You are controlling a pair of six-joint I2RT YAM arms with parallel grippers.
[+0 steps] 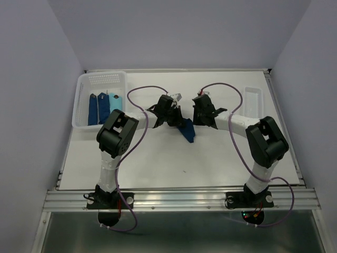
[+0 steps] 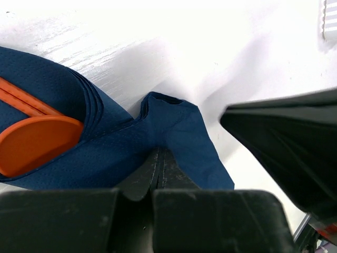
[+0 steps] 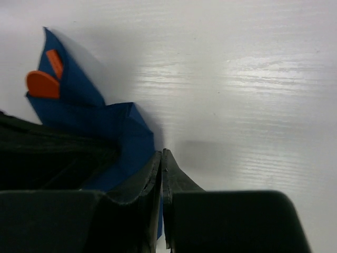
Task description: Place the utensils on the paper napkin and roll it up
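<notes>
First, from above, both arms reach to the middle of the white table [image 1: 158,163], and their heads almost meet there. The napkin [image 1: 188,133] lies between them, near the centre of the table, as a narrow dark blue shape with one end pointing to the near edge. The left gripper [image 1: 174,120] is at its left side and the right gripper [image 1: 200,118] at its right side. A white basket [image 1: 84,79] stands at the far left with some blue rolls [image 1: 105,105] inside, and a small white tray [image 1: 254,97] stands at the far right. Next, in the left wrist view, the napkin is folded over orange utensils [image 2: 37,142], which look out of its open end at the left; which kind they are I cannot tell. The left fingers [image 2: 150,174] are pressed together on a raised corner of the napkin. The dark body of the right gripper fills the right side, just beside that corner. Finally, in the right wrist view, the right fingers [image 3: 152,174] are together too, with nothing held between them, beside the napkin's edge. The orange ends show at the far left of the napkin.
</notes>
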